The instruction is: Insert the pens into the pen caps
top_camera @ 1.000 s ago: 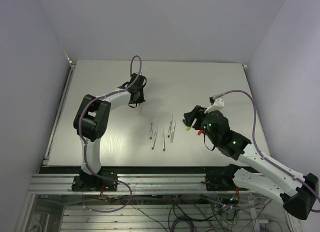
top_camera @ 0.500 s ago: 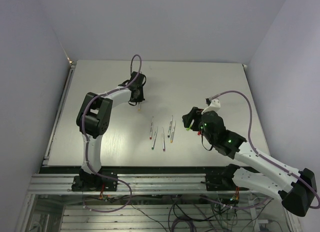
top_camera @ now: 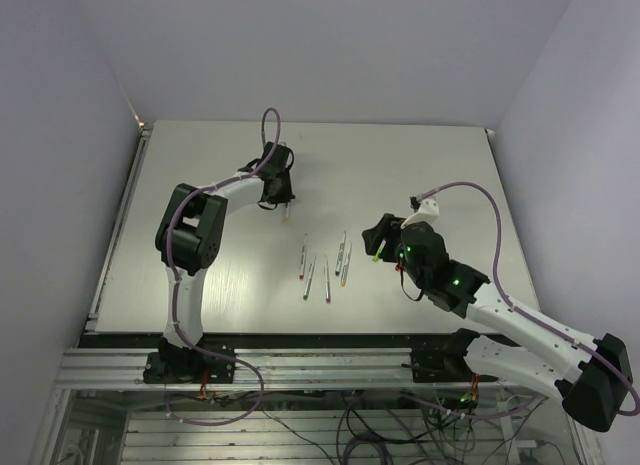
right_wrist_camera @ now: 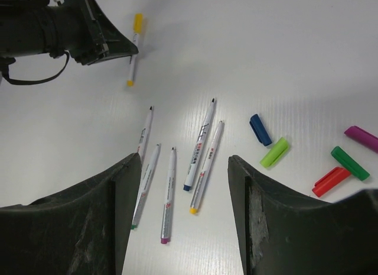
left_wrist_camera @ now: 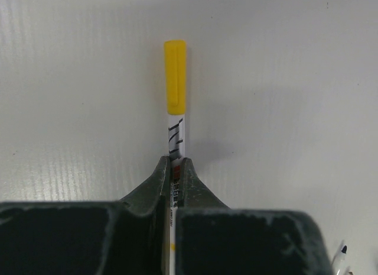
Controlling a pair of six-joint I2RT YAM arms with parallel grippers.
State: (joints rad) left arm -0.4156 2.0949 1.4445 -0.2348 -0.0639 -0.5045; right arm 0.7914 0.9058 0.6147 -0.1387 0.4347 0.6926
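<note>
My left gripper [left_wrist_camera: 175,162] is shut on a thin white pen [left_wrist_camera: 176,136] whose tip end wears the yellow cap [left_wrist_camera: 175,80], held low over the table. In the right wrist view the same pen [right_wrist_camera: 134,53] sticks out both sides of the left gripper [right_wrist_camera: 112,44]. Several uncapped pens [right_wrist_camera: 199,144] lie side by side mid-table. To their right lie loose caps: blue [right_wrist_camera: 260,129], light green [right_wrist_camera: 274,152], magenta [right_wrist_camera: 361,138], dark green [right_wrist_camera: 349,162] and red [right_wrist_camera: 331,181]. My right gripper [right_wrist_camera: 183,159] hangs open above the loose caps, holding nothing.
The white table [top_camera: 200,185] is walled at the back and both sides. In the top view the right arm [top_camera: 450,280] covers most of the loose caps; only the light green cap [top_camera: 377,255] and red cap [top_camera: 399,268] peek out.
The left gripper has shifted a little to the right with the yellow-capped pen. The right arm has eased slightly left and nearer to the pens, jaws unchanged.
</note>
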